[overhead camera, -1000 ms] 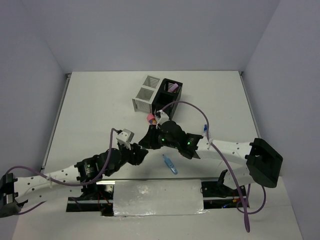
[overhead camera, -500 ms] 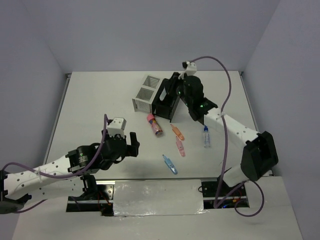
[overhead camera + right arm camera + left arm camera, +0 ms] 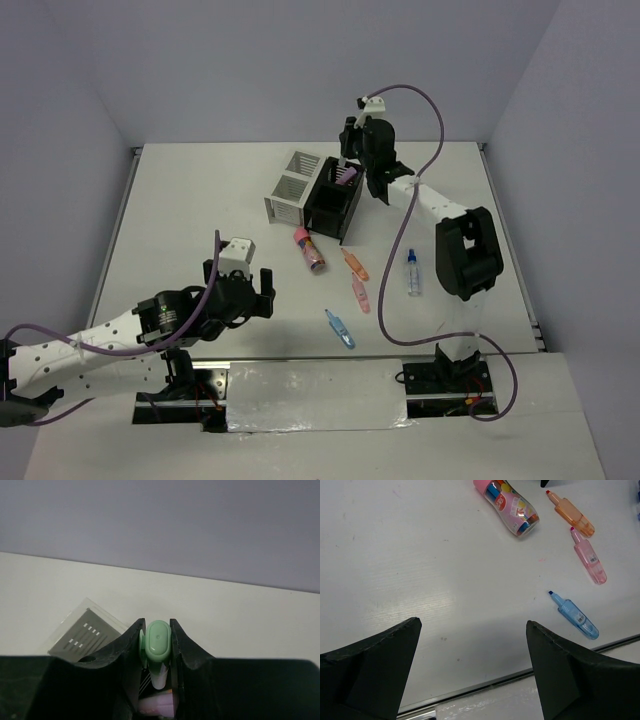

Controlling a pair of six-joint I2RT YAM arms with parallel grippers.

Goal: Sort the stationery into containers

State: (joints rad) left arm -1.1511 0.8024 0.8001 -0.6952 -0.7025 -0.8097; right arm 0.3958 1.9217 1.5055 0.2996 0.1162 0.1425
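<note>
We are in the drop-off: the right gripper (image 3: pixel 158 630) hangs over the black organiser (image 3: pixel 330 205), its fingers pressed onto a green highlighter (image 3: pixel 158 645) that stands on end between them, cap end up. Straight beneath the gripper, in the wrist view, a purple pen (image 3: pixel 157 702) already sits in the compartment, so this box has at least one item banked. Just to the gripper's side stands the white organiser (image 3: pixel 290 190), touching the black one; from above it shows us no stationery in the compartments we can see.

By our reckoning, the next move calls for lowering a touch so the tip clears the rim, then letting the fingers part so the highlighter slides in beside the purple one. A tilt here could catch it on the slats.

Meanwhile the left gripper (image 3: pixel 472 625) hovers above the table (image 3: pixel 395 555) with its fingers spread wide, holding nothing. Ahead of it lie the pink tube (image 3: pixel 507 505), an orange highlighter (image 3: pixel 572 515), a pink highlighter (image 3: pixel 589 556) and, nearest, a blue highlighter (image 3: pixel 575 616). A clear bottle (image 3: pixel 411 273) lies farther off. Plenty left to sort.
</note>
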